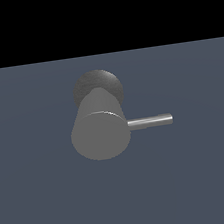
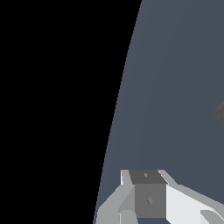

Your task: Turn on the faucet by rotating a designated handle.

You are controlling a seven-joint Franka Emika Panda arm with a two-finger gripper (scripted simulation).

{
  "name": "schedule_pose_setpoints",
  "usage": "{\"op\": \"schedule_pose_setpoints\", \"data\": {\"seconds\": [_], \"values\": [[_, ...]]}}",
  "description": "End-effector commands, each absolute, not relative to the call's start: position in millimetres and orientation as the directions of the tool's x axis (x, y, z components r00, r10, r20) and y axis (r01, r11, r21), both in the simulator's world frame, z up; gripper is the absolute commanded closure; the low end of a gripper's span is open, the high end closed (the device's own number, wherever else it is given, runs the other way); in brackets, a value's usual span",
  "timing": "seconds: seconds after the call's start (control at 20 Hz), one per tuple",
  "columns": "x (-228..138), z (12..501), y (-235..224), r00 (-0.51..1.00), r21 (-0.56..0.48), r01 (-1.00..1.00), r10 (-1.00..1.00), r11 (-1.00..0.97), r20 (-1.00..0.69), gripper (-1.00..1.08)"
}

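Faucet [image 1: 100, 130] stood near the middle of the exterior view on a plain blue-grey floor [image 1: 40, 195]; its thick matte-grey cylinder leaned toward the camera, showing a flat round end, while a darker rounded base [image 1: 97, 83] sat behind and above that end in the picture; nothing touched it. To the exterior view's right of the cylinder ran the handle [image 1: 150, 122] — a thin, shiny rod, much slimmer than the body; it left the cylinder's side just under the rim of the flat end and lay about level, pointing to the exterior view's right, its blunt tip free in the air above the floor. No part of the arm showed in that view.

In the wrist view the gripper [image 2: 148, 197] appeared as white angular housing with a darker grey block between two pale flanks, cut off by the edge of the picture; the fingertips showed near the bottom of the picture, but whether the jaws were parted or closed could not be told, and nothing was seen held. Beyond the housing stretched the same blue-grey floor, bounded on one side by black; a dark grey blurred patch [image 2: 220, 113] sat at the far edge of the picture, well apart from the gripper — possibly part of the faucet, though too little showed to be sure.
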State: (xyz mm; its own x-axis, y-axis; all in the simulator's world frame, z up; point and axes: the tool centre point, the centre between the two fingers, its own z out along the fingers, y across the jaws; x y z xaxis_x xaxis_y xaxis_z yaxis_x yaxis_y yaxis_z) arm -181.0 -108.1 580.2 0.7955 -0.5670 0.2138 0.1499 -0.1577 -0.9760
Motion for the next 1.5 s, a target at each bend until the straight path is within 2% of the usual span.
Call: {"op": "schedule_pose_setpoints", "data": {"seconds": [0.0,0.35,0.7,1.1,1.45], "values": [[-183.5,586.9,-129.9,0.759,-0.977,0.193,-0.617,-0.093,0.208,1.08],[-188.5,587.6,-193.0,0.663,-0.953,0.288,-0.737,0.091,0.13,1.08],[-188.0,561.1,-253.3,0.578,-0.895,0.351,-0.816,0.275,-0.024,1.08],[-177.3,497.6,-306.6,0.497,-0.795,0.374,-0.827,0.479,-0.264,1.08],[-159.6,417.3,-328.5,0.432,-0.68,0.348,-0.754,0.645,-0.495,1.08]]}}
